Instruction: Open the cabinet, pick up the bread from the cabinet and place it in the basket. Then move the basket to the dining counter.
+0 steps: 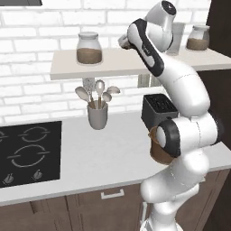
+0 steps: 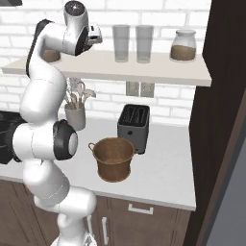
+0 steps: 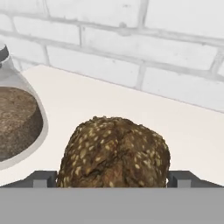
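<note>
Up on the shelf, the gripper stands wide around the bread — soft, light — squeeze its sides at 3 and 9 o'clock.

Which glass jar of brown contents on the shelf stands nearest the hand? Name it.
The lidded glass jar of brown contents at the shelf's stove end, seen close beside the seeded dark brown bread roll in the hand view. The other jar stands beyond the two tumblers.

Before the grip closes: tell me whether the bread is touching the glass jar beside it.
Apart. In the hand view a strip of bare white shelf shows between the bread and the glass jar.
</note>
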Tool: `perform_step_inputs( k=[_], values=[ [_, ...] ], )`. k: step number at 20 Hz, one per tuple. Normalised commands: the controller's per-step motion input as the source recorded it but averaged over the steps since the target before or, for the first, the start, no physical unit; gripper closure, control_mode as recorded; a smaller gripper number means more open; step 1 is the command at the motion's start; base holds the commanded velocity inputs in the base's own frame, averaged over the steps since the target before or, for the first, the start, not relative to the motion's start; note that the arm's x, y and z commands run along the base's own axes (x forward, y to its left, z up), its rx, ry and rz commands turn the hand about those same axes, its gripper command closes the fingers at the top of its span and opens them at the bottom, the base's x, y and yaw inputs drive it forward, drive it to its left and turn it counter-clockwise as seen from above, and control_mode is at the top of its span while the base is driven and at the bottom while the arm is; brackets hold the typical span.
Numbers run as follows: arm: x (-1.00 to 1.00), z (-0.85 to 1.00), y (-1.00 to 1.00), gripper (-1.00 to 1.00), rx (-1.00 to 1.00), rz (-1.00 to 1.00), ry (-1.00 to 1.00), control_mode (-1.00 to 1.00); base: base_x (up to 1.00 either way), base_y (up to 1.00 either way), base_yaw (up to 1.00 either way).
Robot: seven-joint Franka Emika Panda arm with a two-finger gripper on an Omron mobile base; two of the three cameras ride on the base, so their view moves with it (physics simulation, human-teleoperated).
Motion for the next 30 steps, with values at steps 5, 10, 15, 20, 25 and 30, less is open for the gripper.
perform_step_inputs(
  k=[5,10,15,20,25,30],
  values=[
    [-1.00,0.02,-0.43,1.00,0.02,-0.22,0.00,-1.00,0.00,0.00,0.00],
    [-1.00,0.21,-0.40,1.00,0.01,-0.20,0.01,-1.00,0.00,0.00,0.00],
    [-1.00,0.11,-0.56,1.00,0.05,-0.16,0.10,-1.00,0.00,0.00,0.00],
    [-1.00,-0.20,-0.44,1.00,0.01,-0.19,0.23,-1.00,0.00,0.00,0.00],
    [-1.00,-0.35,-0.44,1.00,0.02,-0.20,0.28,-1.00,0.00,0.00,0.00],
    [-0.90,-0.32,-0.49,1.00,0.05,-0.11,0.32,-1.00,0.00,0.00,0.00]
  ],
)
